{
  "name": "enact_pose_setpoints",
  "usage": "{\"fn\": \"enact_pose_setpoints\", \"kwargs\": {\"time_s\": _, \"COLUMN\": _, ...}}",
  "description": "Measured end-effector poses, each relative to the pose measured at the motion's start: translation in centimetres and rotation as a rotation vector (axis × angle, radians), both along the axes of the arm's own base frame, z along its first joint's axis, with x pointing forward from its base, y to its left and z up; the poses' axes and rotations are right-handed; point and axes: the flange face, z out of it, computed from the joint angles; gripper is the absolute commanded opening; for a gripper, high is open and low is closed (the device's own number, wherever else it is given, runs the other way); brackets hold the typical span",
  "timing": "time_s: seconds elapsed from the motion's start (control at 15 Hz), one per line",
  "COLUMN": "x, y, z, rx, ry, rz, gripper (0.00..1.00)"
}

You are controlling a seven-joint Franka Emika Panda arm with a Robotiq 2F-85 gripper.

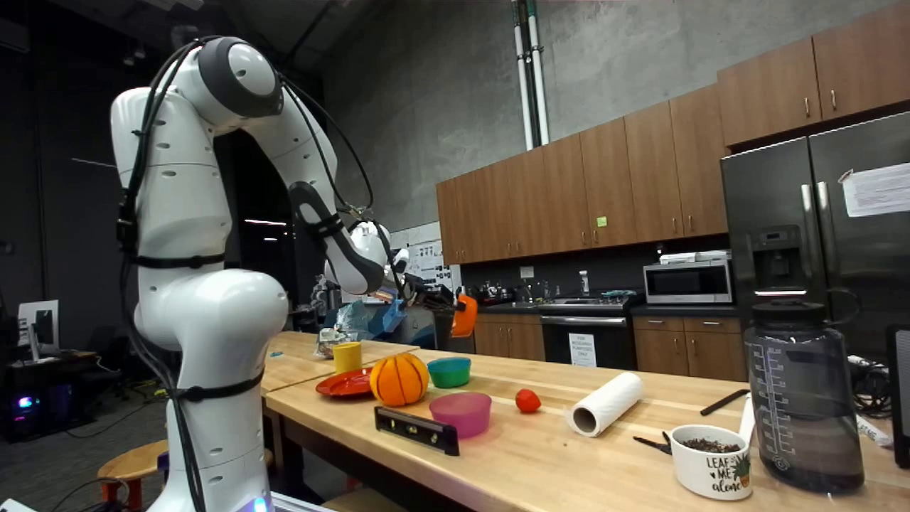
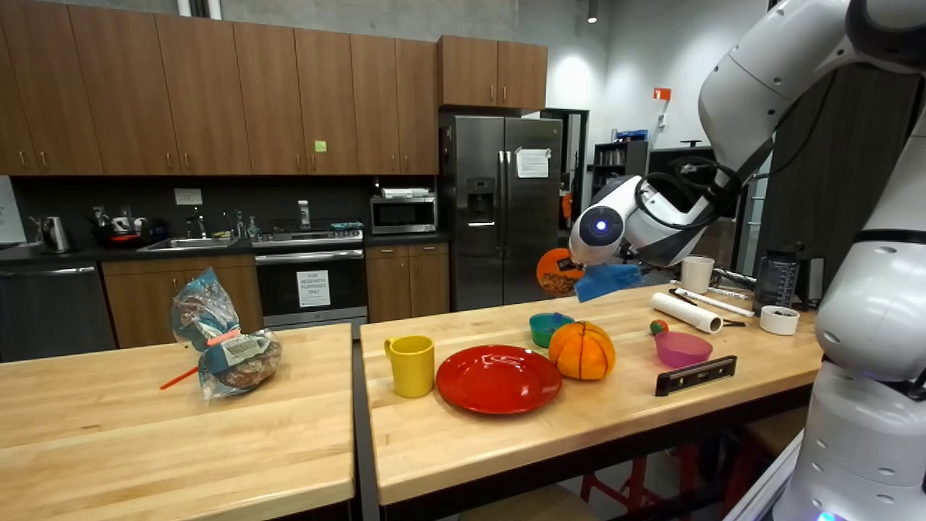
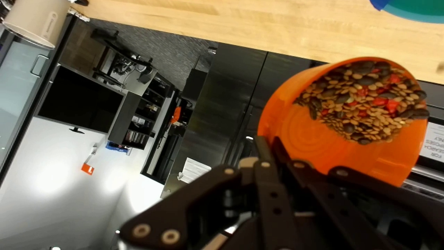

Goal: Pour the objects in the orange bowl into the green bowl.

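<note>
The orange bowl (image 3: 308,128) is up in the air above the worktop (image 2: 448,463), with the jaws pinching it at the rim. It is tipped on its side, and the seeds (image 3: 367,104) in it, brown and dark with red bits among them, lie gathered against its lower wall. In both exterior views it shows higher than the green bowl (image 1: 449,373), which stands upright on the worktop; I cannot tell whether it is straight over it.

Just beside the green bowl sits a pumpkin (image 2: 582,351), and next to that a red plate (image 2: 499,383), then a yellow mug (image 2: 412,365). On the pumpkin's other side are a pink bowl (image 1: 462,416) and a spirit level (image 1: 416,429), close together. Past them come a small red item (image 1: 527,400) and a roll of paper towel (image 1: 611,402). Farther along, a white cup (image 1: 700,476) of dark crumbs (image 1: 711,446) stands near a grey bottle (image 1: 807,412).
</note>
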Motion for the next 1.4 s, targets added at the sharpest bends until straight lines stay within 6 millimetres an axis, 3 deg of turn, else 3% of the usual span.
{"fn": "enact_pose_setpoints", "kwargs": {"time_s": 1.4, "x": -1.1, "y": -0.1, "z": 0.4, "rx": -0.016, "ry": -0.086, "rz": -0.018, "gripper": 0.01}}
